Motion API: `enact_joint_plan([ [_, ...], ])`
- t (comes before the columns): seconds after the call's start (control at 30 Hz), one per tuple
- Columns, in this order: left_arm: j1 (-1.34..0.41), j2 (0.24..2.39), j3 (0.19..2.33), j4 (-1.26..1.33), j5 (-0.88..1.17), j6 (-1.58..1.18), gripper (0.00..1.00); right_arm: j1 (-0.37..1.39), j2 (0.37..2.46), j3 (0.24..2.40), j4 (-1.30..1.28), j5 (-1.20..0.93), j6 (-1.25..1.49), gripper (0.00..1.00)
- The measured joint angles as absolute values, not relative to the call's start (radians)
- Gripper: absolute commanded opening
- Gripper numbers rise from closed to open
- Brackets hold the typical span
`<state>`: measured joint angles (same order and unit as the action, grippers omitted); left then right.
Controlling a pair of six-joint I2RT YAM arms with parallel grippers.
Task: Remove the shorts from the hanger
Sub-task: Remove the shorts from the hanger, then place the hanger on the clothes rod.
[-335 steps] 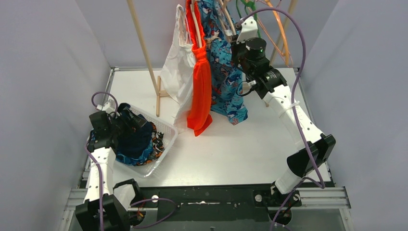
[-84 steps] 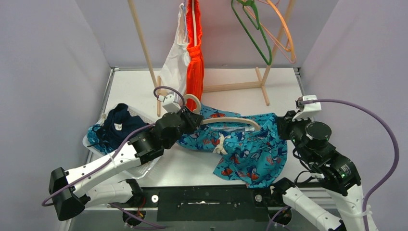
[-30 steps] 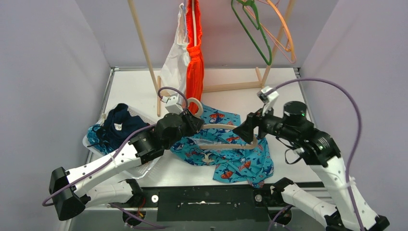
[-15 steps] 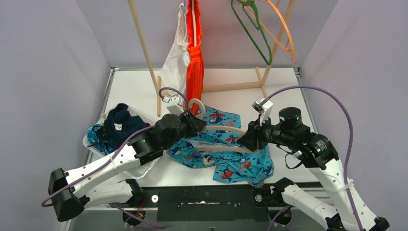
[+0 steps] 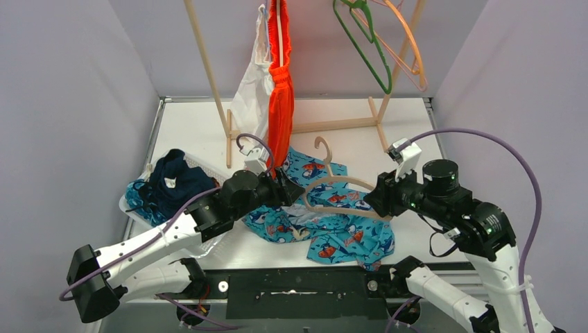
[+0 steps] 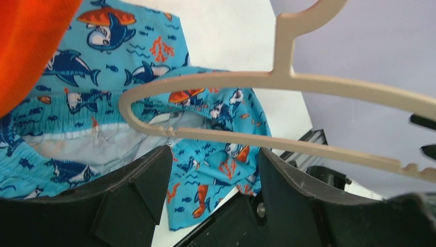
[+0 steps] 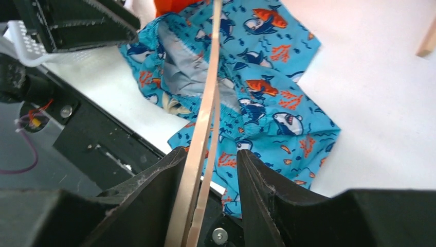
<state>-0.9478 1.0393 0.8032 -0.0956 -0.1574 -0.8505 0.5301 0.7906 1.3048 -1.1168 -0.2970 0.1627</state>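
The white table (image 5: 201,132) is boxed in by pale purple walls on the left, back and right, with a black rail along its front. A wooden rack (image 5: 208,76) stands at the back, its two poles leaning up out of view. From it hang a white garment (image 5: 251,90) and the orange shorts (image 5: 281,104), which drop down just behind the left arm's wrist. A green hanger (image 5: 364,48) and an orange hanger (image 5: 409,41) hang by the right pole. A white basket (image 5: 205,166) on the left holds the navy shorts (image 5: 173,179) and the blue patterned shorts (image 5: 139,194). The shark shorts (image 5: 347,236) (image 6: 77,103) (image 7: 277,103) lie crumpled on the table at front centre, their hem reaching the front edge. Above them is a beige hanger (image 5: 333,182) (image 6: 231,80) (image 7: 211,92), hook towards the rack. The right gripper (image 5: 378,200) (image 7: 211,154) is closed on its right end, with the bars running between the fingers. The hanger's left end is clear of the fabric. The left gripper (image 5: 286,189) (image 6: 213,154) is just beside that left end, with its jaws apart and holding nothing. There is bare table behind the basket, and more between the shark shorts and the right wall.
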Motion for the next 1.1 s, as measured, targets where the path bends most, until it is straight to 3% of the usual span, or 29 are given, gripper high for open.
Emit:
enact_joint_plan([
  [0.4,-0.945,0.926,0.776,-0.204,-0.172,-0.805,0.68,0.53,0.734,1.422,-1.09,-0.125,0.17,0.0],
  [0.67,-0.939,0.929,0.776,-0.253,-0.202,-0.803,0.68,0.53,0.749,1.369,-1.068,-0.149,0.173,0.0],
  [1.1,-0.957,1.258,0.91,0.027,-0.109,-0.854,0.68,0.53,0.826,1.261,-1.193,-0.274,0.223,0.04],
])
